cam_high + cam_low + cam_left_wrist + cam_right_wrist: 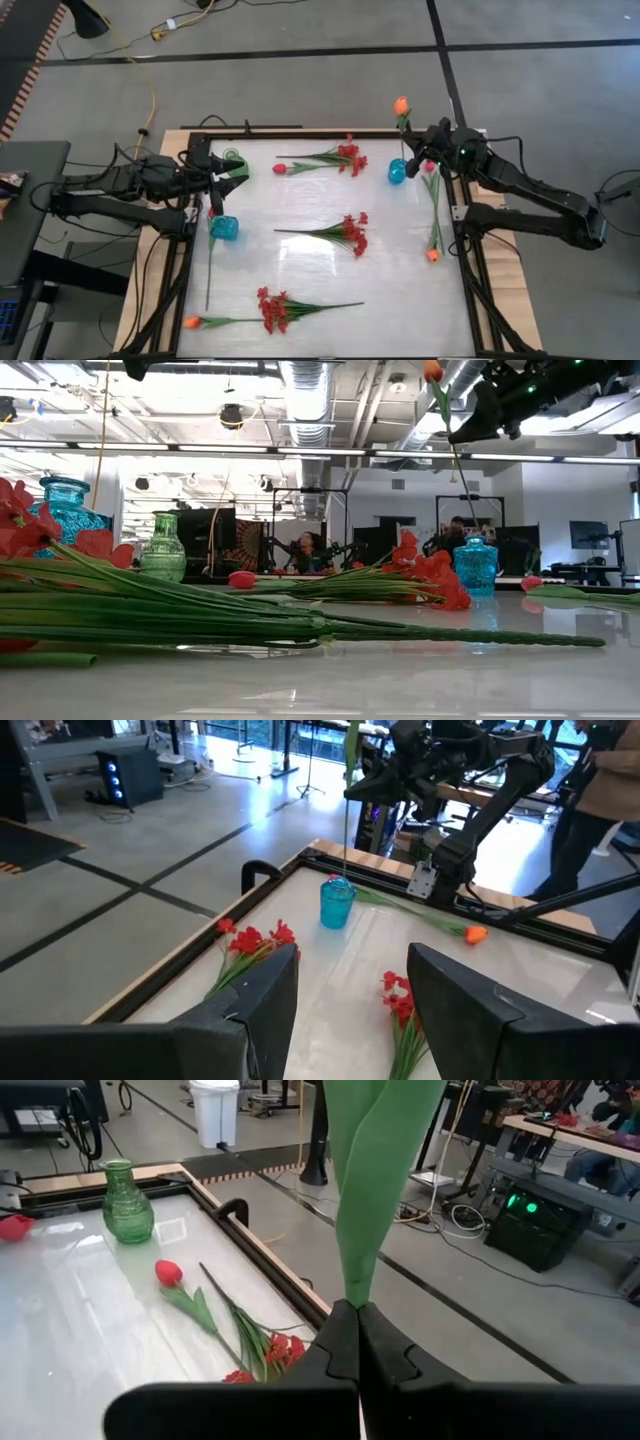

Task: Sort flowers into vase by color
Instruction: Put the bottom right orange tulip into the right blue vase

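Observation:
My right gripper (411, 148) is shut on an orange tulip (432, 371), held upright over the blue vase (398, 171) at the table's far right. My left gripper (345, 990) stands open and empty at the far left, beside a green vase (232, 157). A second blue vase (223, 227) stands on the left. Three red sprays (350, 156) (350, 233) (273, 309), a red tulip (279, 169) and two orange tulips (433, 255) (191, 322) lie flat on the table. A red-pink bud (430, 166) lies by the right blue vase. My right gripper pinches the orange tulip's stem and leaf (352, 1285) between its two fingers, below the bloom. The fingers come about level from the table's right side and lie across the stem. The tulip stands upright, bloom up, and its lower stem end (345, 872) reaches the blue vase's mouth.
A raised black frame (468, 250) edges the white table. The flowers' long stems lie spread over the middle and near part. Beyond the table are the room's floor, cables and desks, and a person (610, 780) stands behind the right arm.

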`<state>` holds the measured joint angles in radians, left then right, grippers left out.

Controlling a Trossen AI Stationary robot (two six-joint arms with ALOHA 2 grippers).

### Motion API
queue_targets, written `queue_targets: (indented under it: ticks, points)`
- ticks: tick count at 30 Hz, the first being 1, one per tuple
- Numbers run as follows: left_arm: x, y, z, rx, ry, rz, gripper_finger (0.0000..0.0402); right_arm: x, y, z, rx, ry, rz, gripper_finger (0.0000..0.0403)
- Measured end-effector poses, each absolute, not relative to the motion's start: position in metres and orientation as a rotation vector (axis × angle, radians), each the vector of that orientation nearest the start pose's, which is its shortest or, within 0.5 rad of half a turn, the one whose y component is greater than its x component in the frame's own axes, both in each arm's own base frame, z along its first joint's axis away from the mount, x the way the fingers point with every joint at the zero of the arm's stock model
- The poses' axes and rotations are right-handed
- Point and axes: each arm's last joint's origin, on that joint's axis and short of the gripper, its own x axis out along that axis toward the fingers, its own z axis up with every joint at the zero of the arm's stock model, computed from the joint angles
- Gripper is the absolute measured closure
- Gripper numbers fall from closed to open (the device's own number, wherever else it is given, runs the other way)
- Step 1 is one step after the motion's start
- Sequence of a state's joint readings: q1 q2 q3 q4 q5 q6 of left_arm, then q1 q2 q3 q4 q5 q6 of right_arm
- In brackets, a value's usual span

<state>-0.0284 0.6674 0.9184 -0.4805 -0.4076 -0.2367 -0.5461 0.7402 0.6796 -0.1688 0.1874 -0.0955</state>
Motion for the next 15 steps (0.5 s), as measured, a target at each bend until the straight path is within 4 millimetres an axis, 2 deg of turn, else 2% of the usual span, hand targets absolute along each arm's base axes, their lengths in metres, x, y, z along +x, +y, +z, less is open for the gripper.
queue_targets:
  ticks: [2,7,15]
  points:
    - [0.127,0.008,0.364,-0.183,0.179,0.402,0.0223,0.140,-0.092,0.303,-0.051,0.254,-0.728,0.0387]
    - [0.127,0.008,0.364,-0.185,0.179,0.402,0.0223,0.143,-0.094,0.281,-0.029,0.212,-0.752,0.0387]
    - [0.127,0.008,0.364,-0.195,0.177,0.403,0.0223,0.143,-0.094,0.271,-0.016,0.225,-0.758,0.0387]
